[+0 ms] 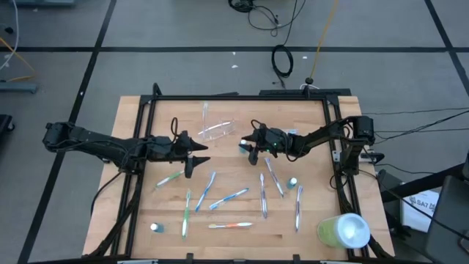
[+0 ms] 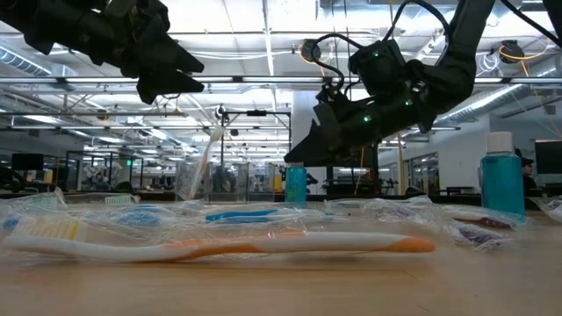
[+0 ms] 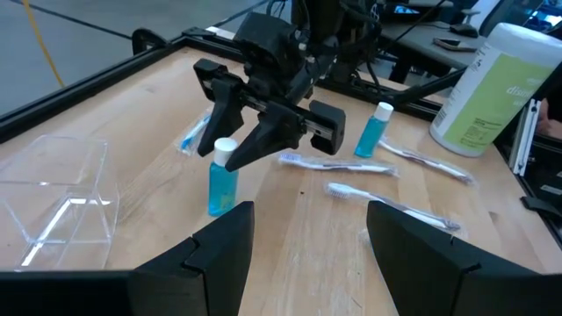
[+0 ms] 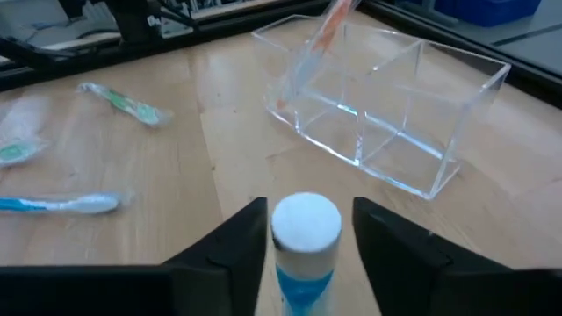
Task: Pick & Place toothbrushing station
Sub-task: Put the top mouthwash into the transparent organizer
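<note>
The right gripper is standing over a small blue bottle with a white cap, and its two fingers are sitting on either side of the cap, apart from it or just at the point of touching; I cannot tell if they are pressing it yet. In the left wrist view the same bottle is standing upright on the table under the right gripper. Just beyond this gripper the clear organizer is waiting, a see-through box with compartments, and one orange toothbrush is already leaning in one of them. The left gripper is hanging nearby on the other side of the organizer, its fingers apart and holding nothing. Farther out, several toothbrushes in wrappers are lying spread on the table, with a second blue bottle among them, and a large green canister is standing at a near corner. I judge the bottle to be light, stiff and rather slippery, with liquid inside, so it is tipping easily if pushed at the top. The better hold is probably around the cap or the neck just under it, squeezed evenly and lifted straight, because the organizer walls look thin and hard and a knock could shift it.
</note>
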